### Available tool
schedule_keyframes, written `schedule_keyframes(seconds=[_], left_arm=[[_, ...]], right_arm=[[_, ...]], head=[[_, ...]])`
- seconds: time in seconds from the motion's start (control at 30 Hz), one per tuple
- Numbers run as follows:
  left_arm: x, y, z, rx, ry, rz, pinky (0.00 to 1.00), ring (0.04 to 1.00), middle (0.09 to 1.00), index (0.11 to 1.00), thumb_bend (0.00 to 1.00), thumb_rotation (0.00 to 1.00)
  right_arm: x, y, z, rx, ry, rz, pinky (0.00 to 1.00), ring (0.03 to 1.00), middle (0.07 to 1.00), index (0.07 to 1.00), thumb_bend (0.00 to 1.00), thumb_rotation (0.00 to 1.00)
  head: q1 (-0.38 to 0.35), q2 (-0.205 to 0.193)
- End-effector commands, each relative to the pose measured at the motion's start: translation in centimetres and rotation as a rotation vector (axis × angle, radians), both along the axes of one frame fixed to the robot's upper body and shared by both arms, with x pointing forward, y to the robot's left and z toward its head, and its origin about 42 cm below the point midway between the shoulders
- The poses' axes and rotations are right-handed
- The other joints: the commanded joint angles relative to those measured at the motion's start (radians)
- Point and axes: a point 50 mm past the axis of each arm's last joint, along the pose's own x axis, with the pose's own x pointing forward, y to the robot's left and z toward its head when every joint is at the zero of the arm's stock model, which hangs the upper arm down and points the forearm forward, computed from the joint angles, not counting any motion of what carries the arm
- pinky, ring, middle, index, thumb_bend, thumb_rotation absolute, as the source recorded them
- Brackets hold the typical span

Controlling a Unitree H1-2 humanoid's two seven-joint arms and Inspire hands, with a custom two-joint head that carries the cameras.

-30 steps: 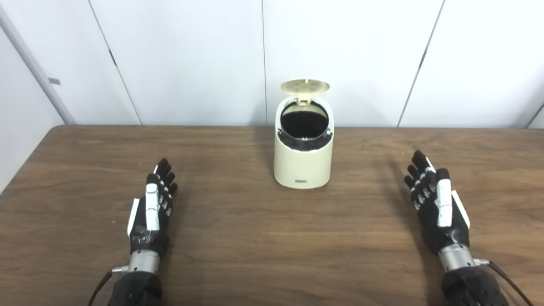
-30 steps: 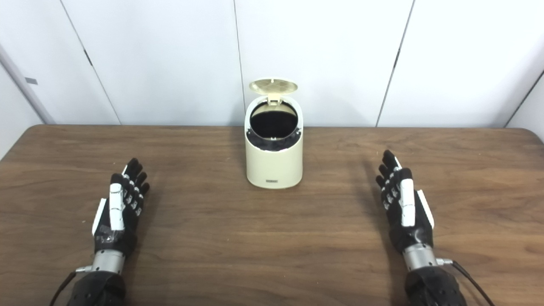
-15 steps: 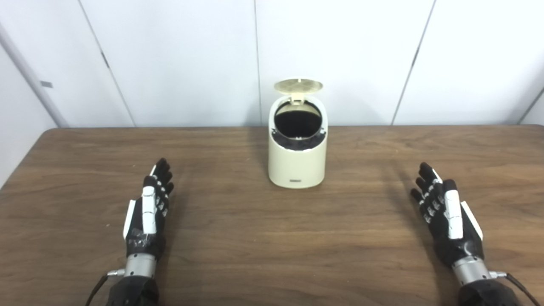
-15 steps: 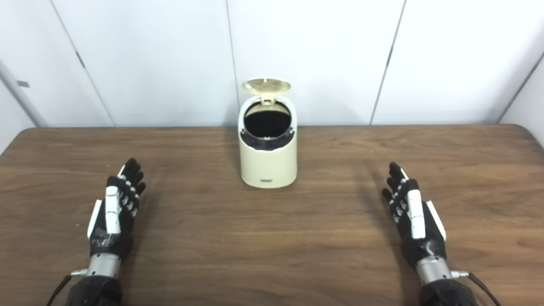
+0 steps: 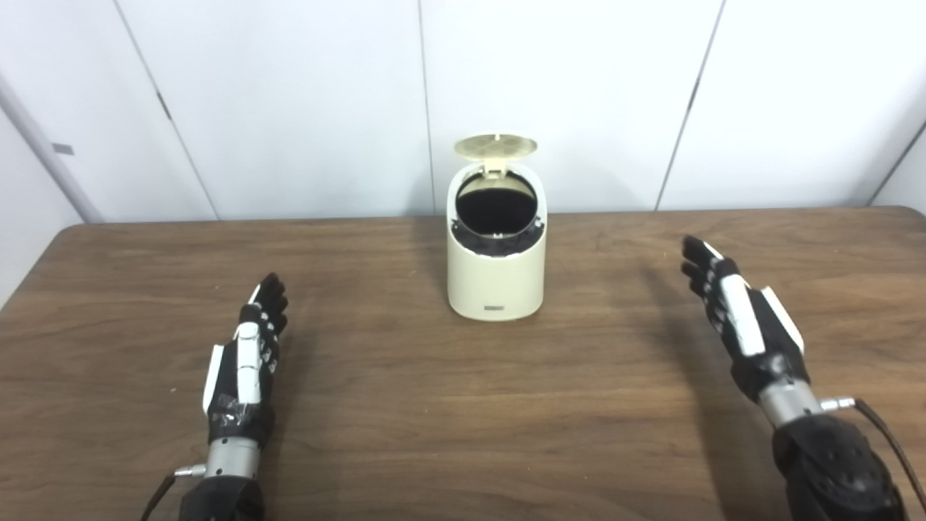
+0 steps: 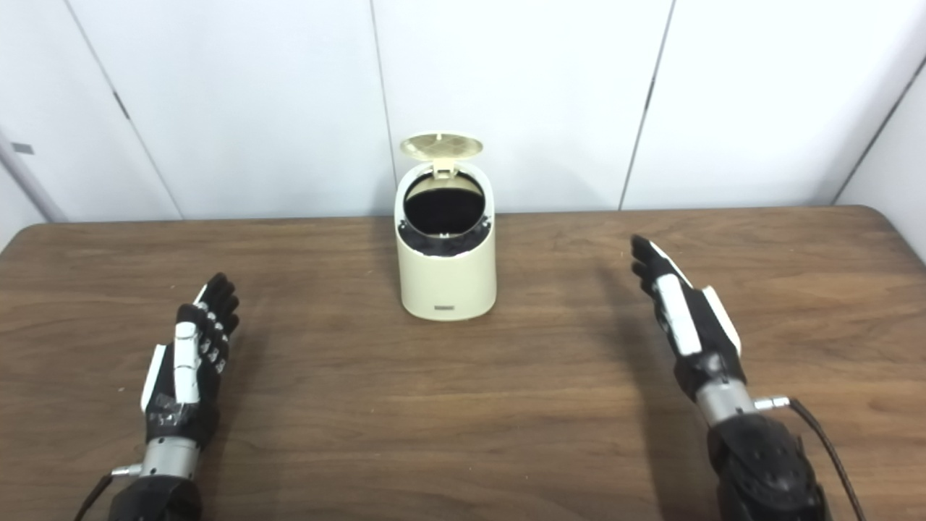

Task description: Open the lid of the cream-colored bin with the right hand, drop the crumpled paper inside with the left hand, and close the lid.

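Left hand [image 5: 242,362] low over the wood table [image 5: 434,405], near the L edge, fingers straight, empty. Cream bin [image 5: 495,250] upright at table center-back, near the wall, well apart from both hands; lid [image 5: 495,145] flipped up, dark inside. Right hand [image 5: 745,318] raised at R, fingers extended, empty.

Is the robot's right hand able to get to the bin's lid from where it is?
Probably yes. Only bare table lies between the open right hand and the raised lid.
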Motion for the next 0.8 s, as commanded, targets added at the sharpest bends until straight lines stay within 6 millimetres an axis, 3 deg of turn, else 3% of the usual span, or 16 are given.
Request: schedule_keyframes(seconds=[0.0,0.27,0.63,0.77], left_arm=[[-1.2,-0.7,-1.7,-0.016,0.039,0.007,0.99,0.965,0.961,0.960,0.57,1.00],[-1.5,-1.0,-2.2,-0.020,0.069,0.001,0.99,0.972,0.967,0.964,0.51,1.00],[-1.6,-1.9,-2.6,-0.015,0.085,-0.016,0.97,0.960,0.961,0.963,0.50,1.00],[-1.6,-2.0,-2.7,-0.023,0.083,-0.012,0.97,0.955,0.956,0.955,0.51,1.00]], right_arm=[[1.0,0.0,3.0,-0.051,-0.098,0.023,0.95,0.950,0.946,0.908,0.55,1.00],[2.8,1.7,5.5,-0.198,-0.147,0.090,0.94,0.958,0.962,0.917,0.58,1.00],[5.2,4.3,9.0,-0.281,-0.206,0.125,0.95,0.950,0.948,0.891,0.63,1.00],[6.3,5.4,10.3,-0.268,-0.242,0.141,0.93,0.950,0.949,0.887,0.56,1.00]], head=[[-0.002,-0.001],[-0.007,-0.017],[-0.003,-0.032],[0.001,-0.039]])
